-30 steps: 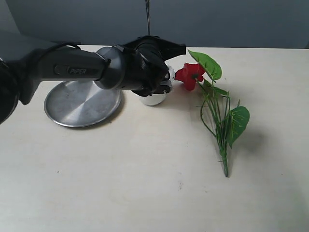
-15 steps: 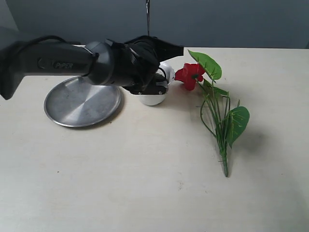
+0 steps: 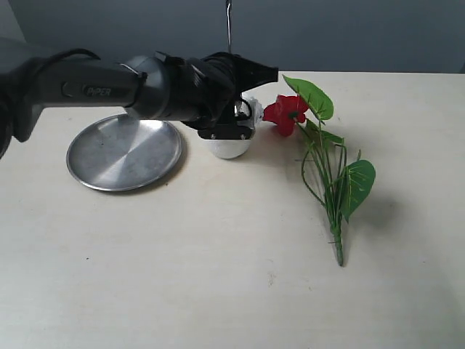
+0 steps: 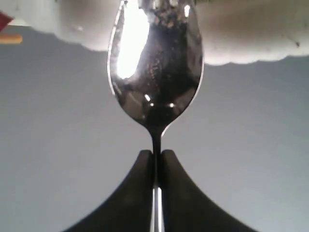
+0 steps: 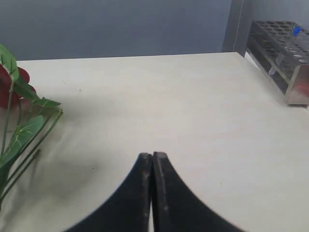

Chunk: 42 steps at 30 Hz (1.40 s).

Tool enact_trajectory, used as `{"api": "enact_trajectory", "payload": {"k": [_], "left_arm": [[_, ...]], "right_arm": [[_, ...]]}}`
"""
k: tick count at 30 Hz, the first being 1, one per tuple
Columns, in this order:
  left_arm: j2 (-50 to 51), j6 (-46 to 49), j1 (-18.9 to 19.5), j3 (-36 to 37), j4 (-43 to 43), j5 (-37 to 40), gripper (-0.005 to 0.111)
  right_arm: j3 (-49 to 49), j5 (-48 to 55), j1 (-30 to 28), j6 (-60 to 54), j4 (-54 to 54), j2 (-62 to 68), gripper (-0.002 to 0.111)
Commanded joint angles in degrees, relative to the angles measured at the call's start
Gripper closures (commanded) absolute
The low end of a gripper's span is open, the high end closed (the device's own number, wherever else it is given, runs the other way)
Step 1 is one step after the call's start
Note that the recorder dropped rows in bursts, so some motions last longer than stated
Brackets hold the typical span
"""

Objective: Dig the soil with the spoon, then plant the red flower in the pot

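My left gripper (image 4: 155, 155) is shut on the neck of the silver spoon (image 4: 154, 72). The spoon's bowl is flecked with dark soil and its tip reaches the white scalloped pot (image 4: 241, 41). In the exterior view the left arm covers the top of the pot (image 3: 227, 147), and the spoon handle (image 3: 228, 22) sticks straight up above it. The soil inside the pot is hidden. The red flower (image 3: 285, 113) lies flat on the table right of the pot, its stems and leaves (image 3: 341, 182) trailing toward the front. My right gripper (image 5: 152, 155) is shut and empty, beside the flower (image 5: 14, 82).
A round steel plate (image 3: 123, 153) lies left of the pot. A metal tube rack (image 5: 285, 43) stands at the table edge in the right wrist view. A grey wall runs behind the table.
The left arm has shifted slightly right over the pot and the spoon handle moved right with it. More of the steel plate shows. The flower has not moved.
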Motion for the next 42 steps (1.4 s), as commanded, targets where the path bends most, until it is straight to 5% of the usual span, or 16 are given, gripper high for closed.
{"api": "enact_trajectory", "payload": {"k": [1,42], "left_arm": [[1.44,-0.35,0.26,-0.30,0.16,0.82,0.107],[-2.23,-0.24,-0.63,3.98,0.16,3.75,0.107]], "right_arm": [[0.06,-0.14,0.13,-0.07,-0.04,-0.26,0.108],[0.06,-0.14,0.13,-0.07,-0.04,-0.26,0.108]]}}
